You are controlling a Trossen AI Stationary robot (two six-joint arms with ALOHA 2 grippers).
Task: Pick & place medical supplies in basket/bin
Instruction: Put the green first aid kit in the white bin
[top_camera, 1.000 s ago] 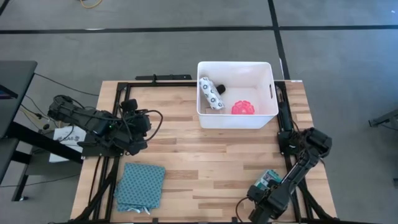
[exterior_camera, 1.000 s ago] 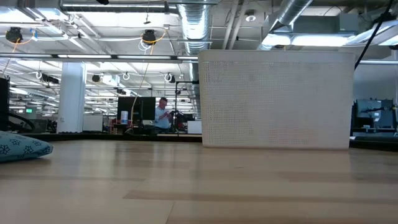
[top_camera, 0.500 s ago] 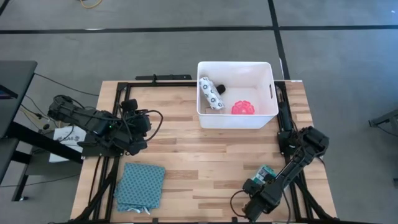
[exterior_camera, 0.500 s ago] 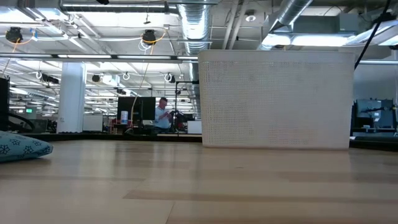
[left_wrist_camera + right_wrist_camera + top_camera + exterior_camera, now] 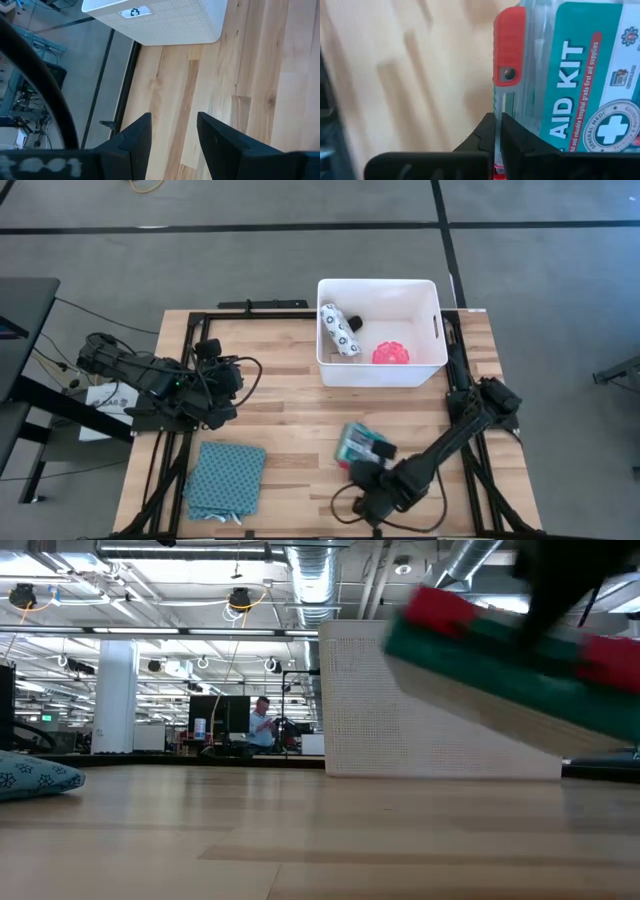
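The green-and-red box (image 5: 360, 445), labelled "AID KIT" (image 5: 570, 85), is held by my right gripper (image 5: 368, 464) above the table's near middle. In the low view the box (image 5: 500, 670) shows tilted and off the table. The white tub (image 5: 380, 370) stands at the far right. It holds a white dotted roll (image 5: 340, 330), a black cylinder (image 5: 354, 323) and a pink spiky ball (image 5: 392, 354). My left gripper (image 5: 172, 135) waits open and empty at the table's left edge (image 5: 215, 385). My right gripper pinches the box's thin edge (image 5: 498, 107) between its two fingers (image 5: 482, 137), just below the red latch (image 5: 509, 45). The fingers come from the table's near side and point toward the far edge. The box is lifted clear of the table and tilted.
A blue patterned soft pack (image 5: 225, 475) lies at the near left; it also shows in the low view (image 5: 35, 778). Bare wood lies between it and the tub. Black frame rails run along the table's sides.
My right gripper has swung from the table's near right corner toward the left and a little toward the far edge. It has carried the green-and-red box with it. The box has come into the low view, raised and tilted.
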